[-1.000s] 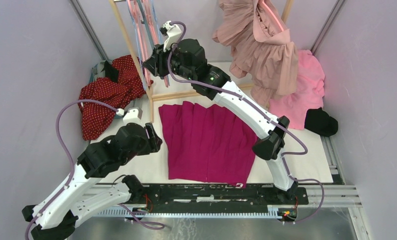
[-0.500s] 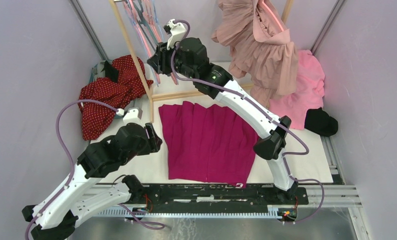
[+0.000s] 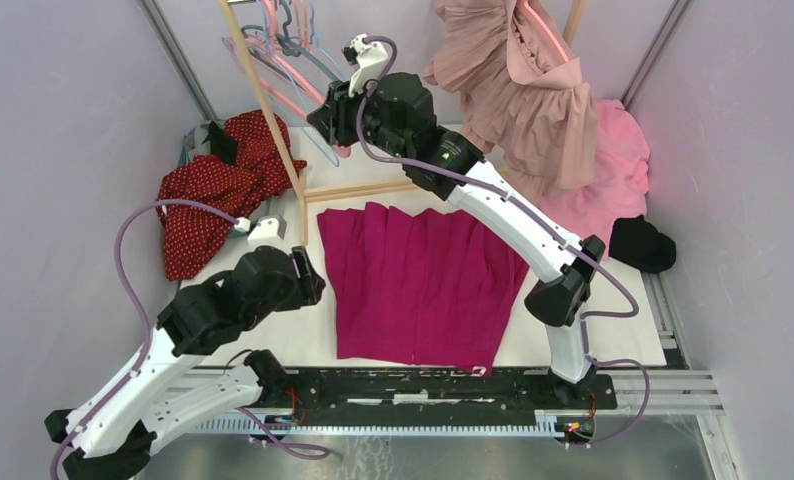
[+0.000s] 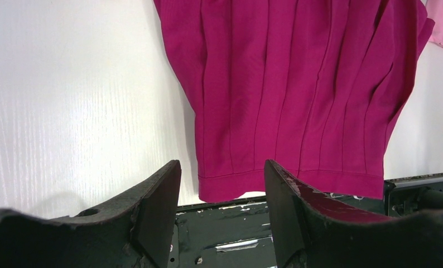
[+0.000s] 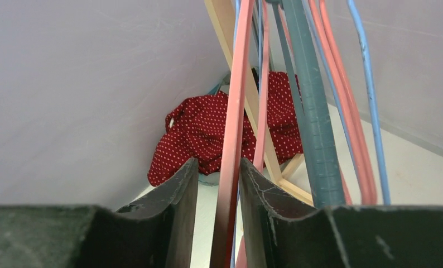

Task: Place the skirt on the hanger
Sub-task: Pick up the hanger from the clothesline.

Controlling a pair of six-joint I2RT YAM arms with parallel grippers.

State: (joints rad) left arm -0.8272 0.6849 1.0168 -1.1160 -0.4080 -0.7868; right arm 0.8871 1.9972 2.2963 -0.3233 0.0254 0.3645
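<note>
The magenta pleated skirt (image 3: pixel 413 285) lies flat on the white table, its hem at the near edge; the left wrist view shows it (image 4: pixel 297 84) just beyond my fingers. My left gripper (image 3: pixel 313 278) (image 4: pixel 222 164) hovers open and empty by the skirt's left hem corner. My right gripper (image 3: pixel 325 112) (image 5: pixel 219 162) is raised at the wooden rack (image 3: pixel 263 110), shut on the bar of a pink hanger (image 5: pixel 233 111) that runs up between its fingers. Several pink and blue hangers (image 3: pixel 293 70) hang there, swung out toward the gripper.
A red polka-dot garment (image 3: pixel 213 190) (image 5: pixel 197 134) lies heaped at the back left. Dusty-pink ruffled clothes (image 3: pixel 523 90) hang at the back right above a bright pink garment (image 3: pixel 613 180) and a black item (image 3: pixel 641 243). A teal hanger (image 5: pixel 311 111) hangs beside the held one.
My right gripper has moved right and slightly up at the rack, drawing the hangers out to the right with it. The left arm and the skirt have stayed put.
</note>
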